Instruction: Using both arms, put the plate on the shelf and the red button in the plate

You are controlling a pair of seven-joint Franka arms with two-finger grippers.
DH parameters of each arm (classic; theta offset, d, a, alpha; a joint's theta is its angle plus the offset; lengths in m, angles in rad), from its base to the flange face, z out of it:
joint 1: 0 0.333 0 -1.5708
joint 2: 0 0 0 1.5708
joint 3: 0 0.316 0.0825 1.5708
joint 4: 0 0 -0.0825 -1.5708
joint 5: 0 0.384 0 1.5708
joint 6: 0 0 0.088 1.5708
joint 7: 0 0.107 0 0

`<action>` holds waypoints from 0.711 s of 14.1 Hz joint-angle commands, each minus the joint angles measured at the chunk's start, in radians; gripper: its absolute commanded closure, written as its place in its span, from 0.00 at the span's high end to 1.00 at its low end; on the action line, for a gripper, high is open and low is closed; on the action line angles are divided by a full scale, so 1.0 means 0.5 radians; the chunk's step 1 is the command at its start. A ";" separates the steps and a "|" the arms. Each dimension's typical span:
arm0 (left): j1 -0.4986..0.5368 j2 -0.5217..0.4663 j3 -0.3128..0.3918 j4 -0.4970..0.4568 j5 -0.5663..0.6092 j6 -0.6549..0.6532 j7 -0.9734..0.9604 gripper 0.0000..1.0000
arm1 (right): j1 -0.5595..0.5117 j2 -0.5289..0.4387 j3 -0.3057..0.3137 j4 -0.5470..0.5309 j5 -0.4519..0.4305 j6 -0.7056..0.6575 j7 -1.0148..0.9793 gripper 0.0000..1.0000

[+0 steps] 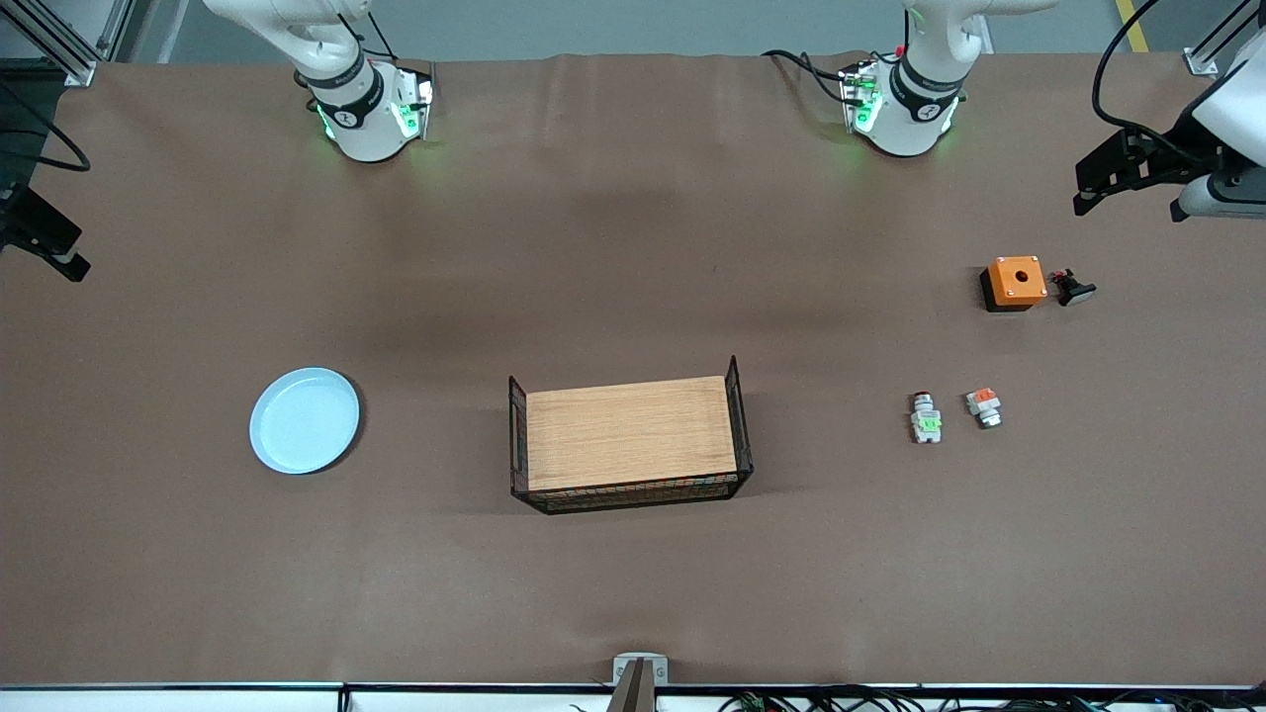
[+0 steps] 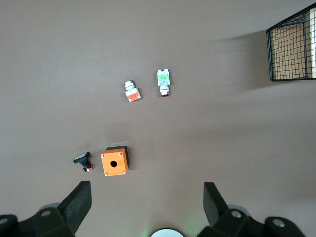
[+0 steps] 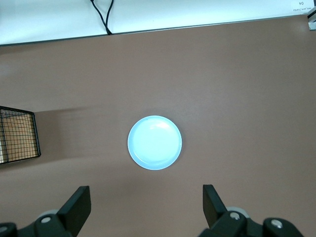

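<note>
The pale-blue plate lies flat toward the right arm's end of the table and also shows in the right wrist view. The red button, white with a green patch and a dark-red end, lies toward the left arm's end and also shows in the left wrist view. My left gripper is open and empty, high over the table's end by the orange box. My right gripper is open and empty, high over the table's other end, apart from the plate.
A black wire basket holding a wooden board stands mid-table. A similar white piece with an orange patch lies beside the red button. An orange box with a hole and a small black part lie farther from the camera.
</note>
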 commanded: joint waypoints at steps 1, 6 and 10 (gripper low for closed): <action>-0.003 -0.016 -0.007 0.012 0.000 -0.032 -0.013 1.00 | -0.027 0.023 0.021 0.051 -0.001 -0.014 0.025 1.00; -0.003 0.014 -0.007 0.021 -0.028 -0.026 -0.025 1.00 | -0.031 0.041 0.021 0.048 -0.007 -0.014 0.022 1.00; -0.009 0.161 -0.007 -0.040 -0.025 0.072 -0.025 1.00 | -0.034 0.109 0.021 0.045 -0.022 -0.014 0.019 1.00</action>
